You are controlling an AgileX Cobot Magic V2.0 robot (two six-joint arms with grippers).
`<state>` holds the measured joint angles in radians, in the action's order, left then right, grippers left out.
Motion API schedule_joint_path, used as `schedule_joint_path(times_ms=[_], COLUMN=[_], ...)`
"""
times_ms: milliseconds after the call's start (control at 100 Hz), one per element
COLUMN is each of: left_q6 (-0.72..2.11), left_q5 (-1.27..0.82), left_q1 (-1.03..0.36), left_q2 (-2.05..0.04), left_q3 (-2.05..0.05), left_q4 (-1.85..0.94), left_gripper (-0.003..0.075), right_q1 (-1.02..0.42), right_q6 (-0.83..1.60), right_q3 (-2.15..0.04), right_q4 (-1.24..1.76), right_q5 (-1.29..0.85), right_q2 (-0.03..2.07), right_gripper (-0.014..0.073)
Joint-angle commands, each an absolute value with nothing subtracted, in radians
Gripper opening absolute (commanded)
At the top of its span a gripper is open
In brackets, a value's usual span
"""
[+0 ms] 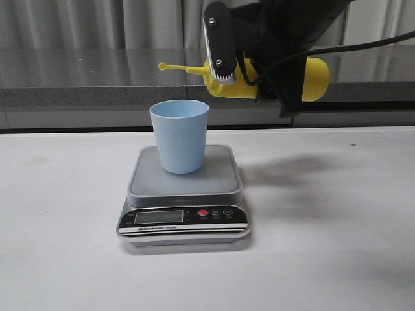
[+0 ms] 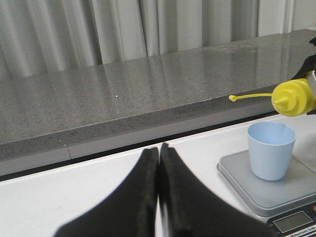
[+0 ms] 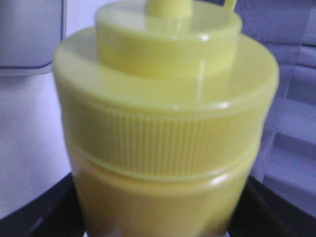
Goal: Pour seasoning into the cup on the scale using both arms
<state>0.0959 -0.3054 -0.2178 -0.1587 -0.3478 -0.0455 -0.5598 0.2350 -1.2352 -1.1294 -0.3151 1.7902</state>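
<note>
Right gripper (image 1: 249, 81) clamps the seasoning (image 1: 311, 79) sideways, nozzle just above the cup (image 1: 179, 136) on the scale (image 1: 183, 206) mid-table, so we judge a pour is set up; left gripper (image 2: 159, 192), fingers pressed together, holds nothing.

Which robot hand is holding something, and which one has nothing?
The right gripper holds the yellow bottle sideways above the blue cup. The left gripper has its jaws pressed together on nothing.

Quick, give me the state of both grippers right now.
Left gripper: closed, empty, off to the side of the scale.
Right gripper: closed on the yellow bottle, held sideways above the cup.
</note>
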Motion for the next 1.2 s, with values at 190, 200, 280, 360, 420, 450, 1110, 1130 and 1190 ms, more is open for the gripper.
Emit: schedule_joint_path(times_ms=[190,200,280,360,420,450,1110,1130,1190], left_q6=[0.093,0.093,0.093,0.093,0.093,0.093,0.093,0.093,0.093], left_q5=[-0.228,-0.228,-0.228,-0.228,-0.228,-0.228,-0.228,-0.228,-0.228], left_q1=[-0.215,-0.215,-0.215,-0.215,-0.215,-0.215,-0.215,-0.215,-0.215], left_q2=[-0.169,-0.169,-0.169,-0.169,-0.169,-0.169,-0.169,-0.169,-0.169], left_q3=[-0.375,-0.375,-0.375,-0.375,-0.375,-0.375,-0.375,-0.375,-0.375], left_q4=[-0.046,-0.046,-0.046,-0.046,-0.046,-0.046,-0.046,-0.046,-0.046], left_gripper=[-0.0018,-0.0018,-0.0018,-0.0018,-0.0018,-0.0018,-0.0018,-0.0018,-0.0018], right_q1=[-0.587,-0.588,-0.595,-0.602,-0.605,-0.609,-0.638,-0.638,-0.638], right_q6=[0.241,0.241,0.241,0.240,0.240,0.238,0.156,0.147,0.124], right_q3=[-1.271,-1.271,-1.271,-1.271,-1.271,-1.271,-1.271,-1.271,-1.271], right_q4=[-1.320,-1.323,-1.362,-1.393,-1.414,-1.422,-1.500,-1.500,-1.500], right_q5=[-0.388,-0.391,-0.403,-0.416,-0.427,-0.431,-0.469,-0.470,-0.477], right_q2=[1.742,1.742,1.742,1.742,1.742,1.742,1.742,1.742,1.742], right_gripper=[0.0236,0.0236,0.0236,0.0236,0.0236,0.0236,0.0236,0.0236,0.0236])
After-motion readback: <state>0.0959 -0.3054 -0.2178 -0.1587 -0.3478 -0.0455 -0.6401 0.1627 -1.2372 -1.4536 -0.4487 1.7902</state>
